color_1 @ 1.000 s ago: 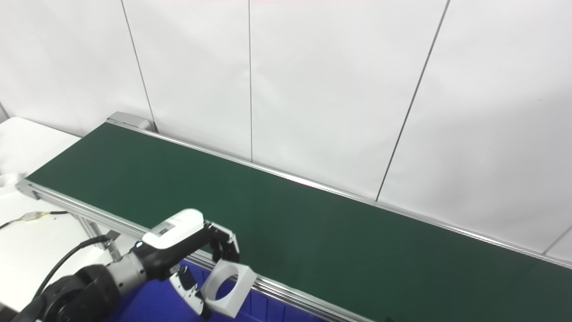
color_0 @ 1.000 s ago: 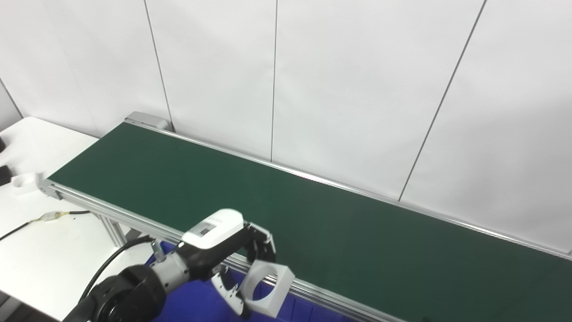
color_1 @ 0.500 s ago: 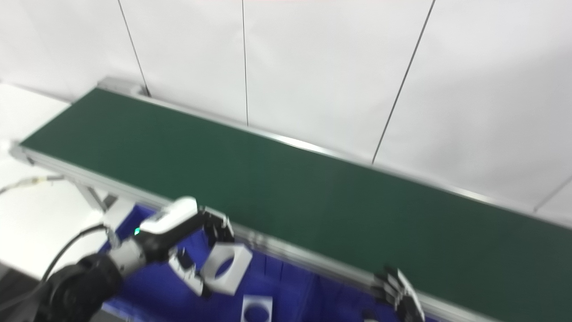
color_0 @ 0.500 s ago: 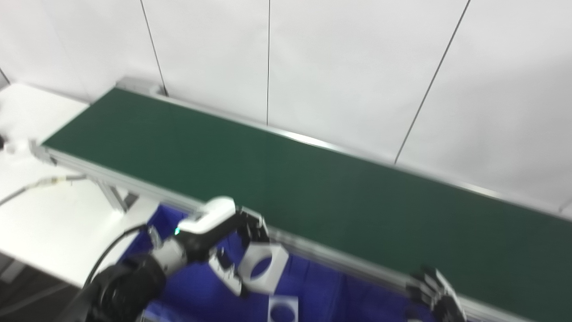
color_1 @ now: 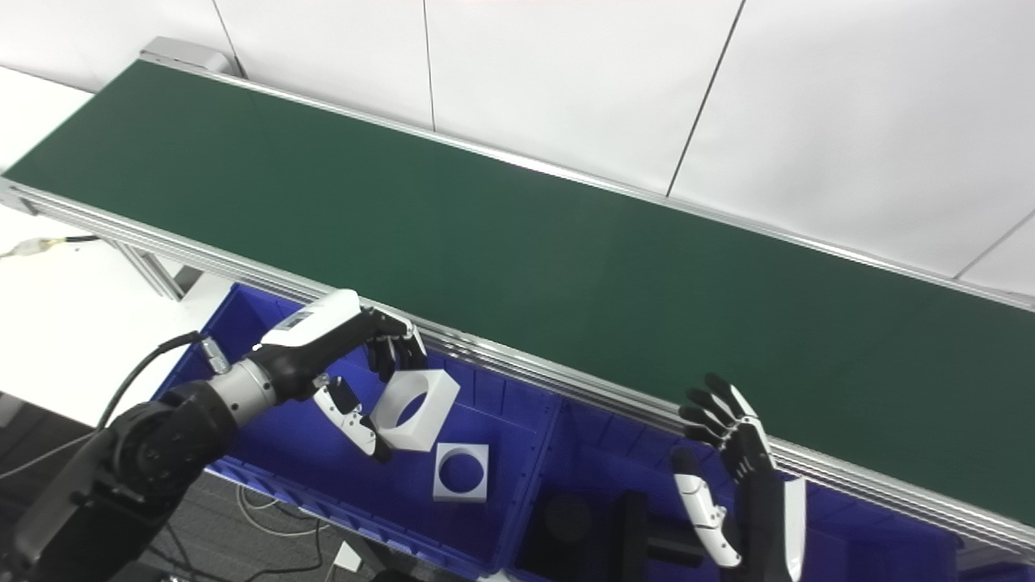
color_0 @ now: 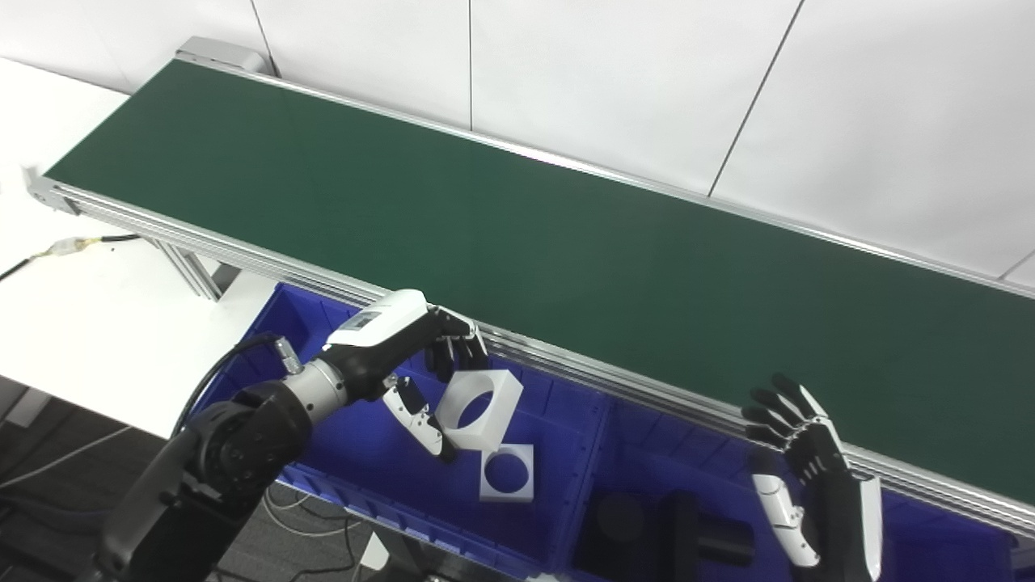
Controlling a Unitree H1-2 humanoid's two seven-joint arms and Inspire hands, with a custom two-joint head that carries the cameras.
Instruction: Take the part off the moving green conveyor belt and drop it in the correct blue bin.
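Observation:
My left hand (color_0: 408, 356) is shut on a white square part with a round hole (color_0: 480, 408), gripped between fingers and thumb and tilted. It hangs over the left blue bin (color_0: 356, 453), in front of the green conveyor belt (color_0: 517, 242). A second white square part with a hole (color_0: 508, 473) lies flat on that bin's floor, just below the held one. My right hand (color_0: 800, 453) is open, fingers spread and pointing up, over the right blue bin (color_0: 647, 485) near the belt's front rail. No part shows on the belt.
The right bin holds dark parts (color_0: 687, 529). A white table (color_0: 89, 299) with a cable (color_0: 77, 241) lies at the left. The belt's aluminium front rail (color_0: 582, 372) runs just behind the bins. A white panelled wall (color_0: 647, 89) backs the belt.
The camera has tilted down, bringing the bins and my right hand into view. My left hand has carried the white part from the rail back over the left bin.

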